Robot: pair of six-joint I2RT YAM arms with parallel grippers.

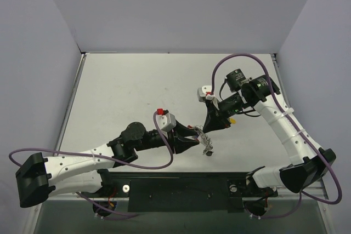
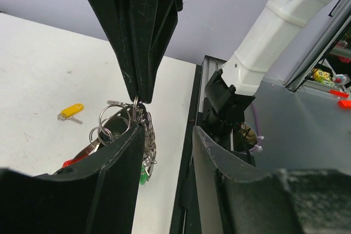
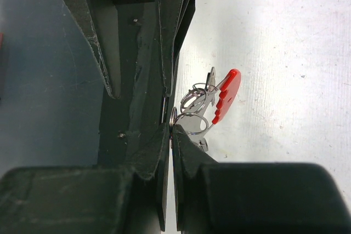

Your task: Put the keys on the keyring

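The keyring [image 2: 116, 120], a bunch of thin silvery rings with a chain, hangs well above the white table. My right gripper [image 3: 171, 127] is shut on one ring [image 3: 174, 118]; in the left wrist view its fingers [image 2: 143, 53] come down from above. A red key [image 3: 226, 96] hangs on the rings. A green key [image 2: 143, 176] dangles low on the chain. A yellow key [image 2: 72, 111] lies loose on the table. My left gripper [image 2: 167, 130] is open, and its left finger [image 2: 109, 179] is right beside the rings. In the top view both grippers [image 1: 194, 143] [image 1: 207, 129] meet at the keyring [image 1: 205, 142].
The black base rail [image 1: 175, 187] runs along the table's near edge, with the right arm's base [image 2: 230, 97] beside it. Purple cables [image 1: 241, 57] loop over both arms. Grey walls close in the white table [image 1: 137, 86] on three sides.
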